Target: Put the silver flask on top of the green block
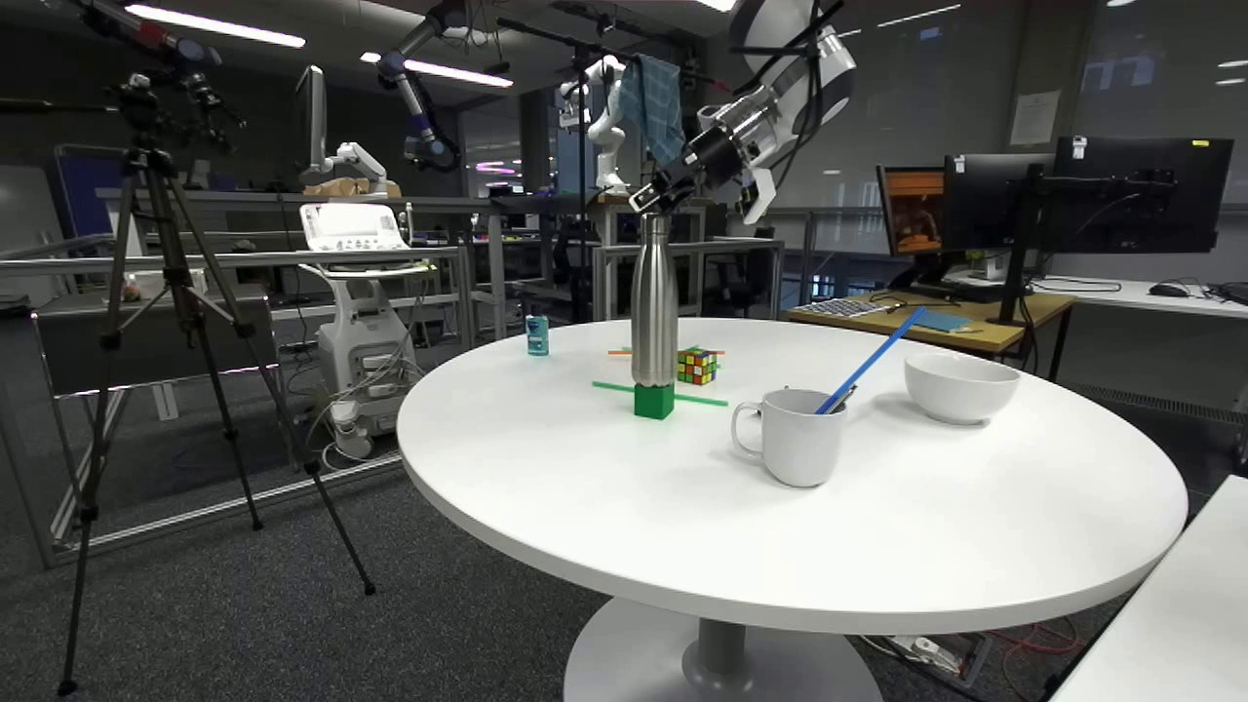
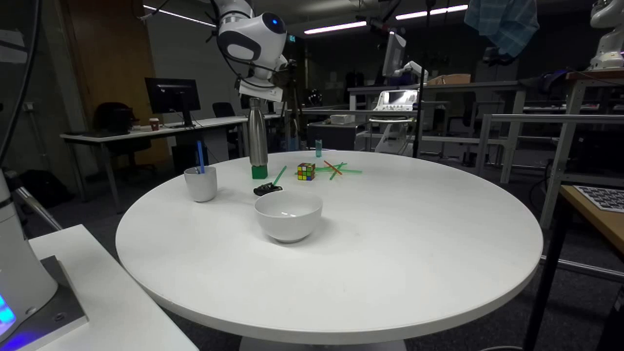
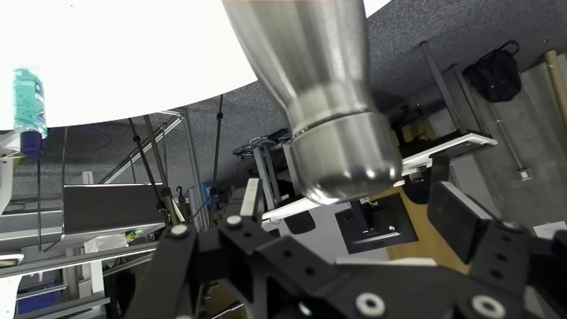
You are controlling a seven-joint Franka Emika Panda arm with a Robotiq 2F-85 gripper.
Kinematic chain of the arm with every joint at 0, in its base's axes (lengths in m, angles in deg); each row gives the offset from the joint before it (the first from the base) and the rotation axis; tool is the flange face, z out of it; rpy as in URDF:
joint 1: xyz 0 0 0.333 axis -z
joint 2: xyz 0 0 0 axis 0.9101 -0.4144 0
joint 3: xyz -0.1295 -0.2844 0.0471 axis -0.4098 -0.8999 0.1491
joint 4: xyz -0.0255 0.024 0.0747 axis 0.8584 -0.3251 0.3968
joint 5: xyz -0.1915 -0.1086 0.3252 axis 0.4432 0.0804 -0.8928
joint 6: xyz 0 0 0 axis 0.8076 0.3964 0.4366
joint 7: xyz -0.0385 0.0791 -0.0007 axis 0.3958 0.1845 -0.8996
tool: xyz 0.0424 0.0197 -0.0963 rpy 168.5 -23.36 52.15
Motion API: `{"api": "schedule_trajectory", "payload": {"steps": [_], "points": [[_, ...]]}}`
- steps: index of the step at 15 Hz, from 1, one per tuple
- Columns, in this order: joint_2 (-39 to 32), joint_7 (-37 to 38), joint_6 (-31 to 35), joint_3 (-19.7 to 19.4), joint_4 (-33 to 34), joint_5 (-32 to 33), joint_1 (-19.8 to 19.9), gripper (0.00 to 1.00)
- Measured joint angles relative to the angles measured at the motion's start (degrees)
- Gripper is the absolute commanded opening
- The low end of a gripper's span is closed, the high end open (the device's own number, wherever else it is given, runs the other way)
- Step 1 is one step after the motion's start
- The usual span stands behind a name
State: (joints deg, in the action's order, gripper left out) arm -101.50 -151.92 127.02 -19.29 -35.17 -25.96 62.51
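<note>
The silver flask (image 1: pixel 654 312) stands upright on top of the green block (image 1: pixel 653 401) on the white round table. The flask (image 2: pixel 257 134) and block (image 2: pixel 259 172) look the same way stacked in both exterior views. My gripper (image 1: pixel 663 193) is at the height of the flask's cap, at its top. In the wrist view my gripper (image 3: pixel 355 207) is open, its two fingers wide apart. The flask's cap (image 3: pixel 345 155) shows just beyond the fingertips, with gaps on both sides and no finger touching it. The block is out of the wrist view.
A Rubik's cube (image 1: pixel 697 367) and thin coloured sticks (image 2: pixel 336 169) lie near the stack. A white mug (image 1: pixel 801 439) holds a blue stick. A white bowl (image 2: pixel 288 217), a black object (image 2: pixel 267 189) and a small teal bottle (image 1: pixel 537 335) are on the table.
</note>
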Motion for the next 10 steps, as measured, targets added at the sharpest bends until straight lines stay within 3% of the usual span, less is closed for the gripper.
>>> {"api": "schedule_trajectory", "payload": {"steps": [10], "points": [[0.3,0.0,0.0,0.0,0.7,0.0,0.0,1.0]]}}
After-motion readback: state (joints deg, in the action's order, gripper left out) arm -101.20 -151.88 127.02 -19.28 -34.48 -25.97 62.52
